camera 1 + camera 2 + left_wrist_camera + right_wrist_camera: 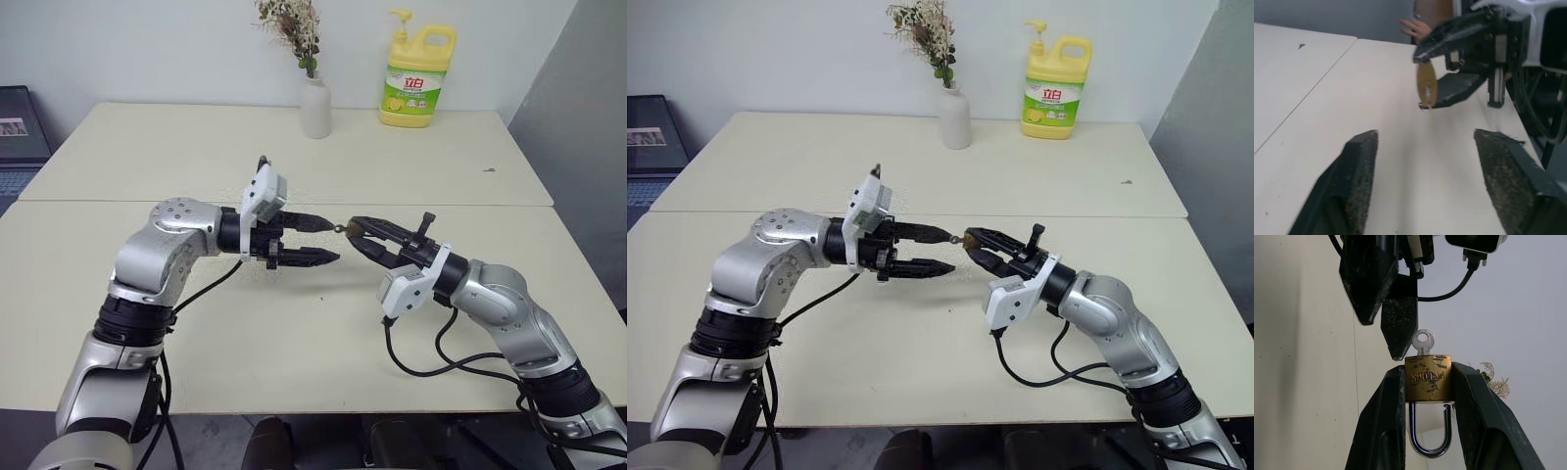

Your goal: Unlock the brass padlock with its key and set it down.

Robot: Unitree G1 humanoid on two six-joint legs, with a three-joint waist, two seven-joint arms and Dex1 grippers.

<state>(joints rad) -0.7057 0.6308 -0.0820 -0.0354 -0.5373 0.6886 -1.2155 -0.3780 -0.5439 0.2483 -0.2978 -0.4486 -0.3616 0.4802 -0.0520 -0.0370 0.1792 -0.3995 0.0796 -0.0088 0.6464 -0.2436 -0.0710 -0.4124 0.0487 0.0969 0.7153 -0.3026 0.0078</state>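
My right gripper is shut on the brass padlock, pinching its body by the sides above the table. The silvery shackle loops back between the fingers. A small silver key sticks out of the padlock's far end, pointing toward my left gripper. My left gripper is open, its fingers spread wide with nothing between them. One of its fingertips sits right beside the key's bow. The padlock hangs just past its open fingers.
A white vase with dried flowers and a yellow dish-soap bottle stand at the back of the table. A laptop sits off the left edge. A person's hand shows beyond the table.
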